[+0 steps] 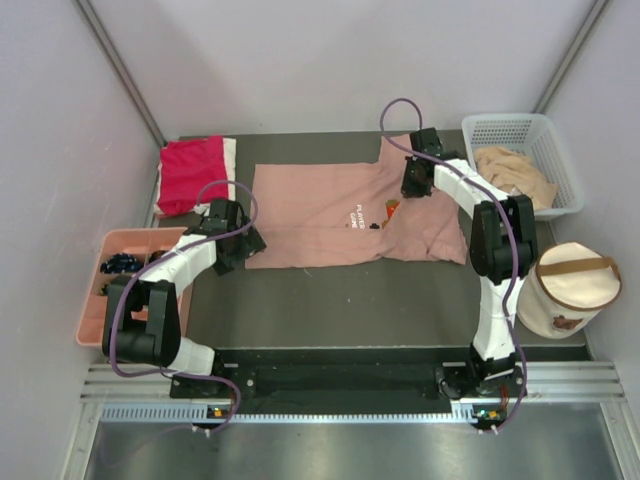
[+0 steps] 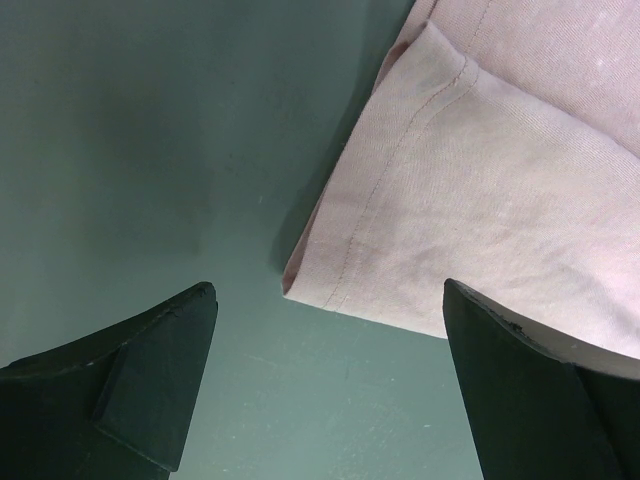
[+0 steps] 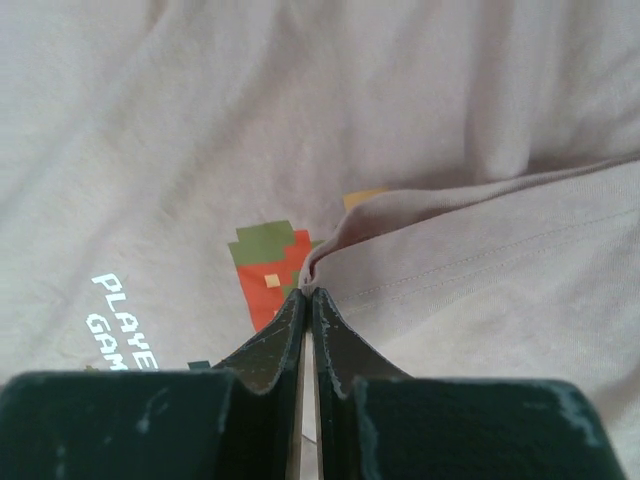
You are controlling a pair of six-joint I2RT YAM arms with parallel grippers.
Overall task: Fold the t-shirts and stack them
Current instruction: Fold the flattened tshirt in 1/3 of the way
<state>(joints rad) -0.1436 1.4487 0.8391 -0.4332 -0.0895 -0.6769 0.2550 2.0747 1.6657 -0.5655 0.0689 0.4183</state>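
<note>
Right fingers (image 3: pixel 278 338) pinch pink shirt (image 1: pixel 320 215) fold; basket (image 1: pixel 520 120), bag (image 1: pixel 575 288) nearby.

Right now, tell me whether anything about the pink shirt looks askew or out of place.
The pink t-shirt is lopsided: its right side is bunched and wrinkled where the right fingers, shut, pinch a raised fold beside the pixel print. Its left corner lies flat below the open left fingers. Nothing looks spilled or damaged.

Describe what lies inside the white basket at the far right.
A crumpled tan t-shirt lies in the white basket, covering most of its floor. Anything beneath the cloth cannot be seen.
</note>
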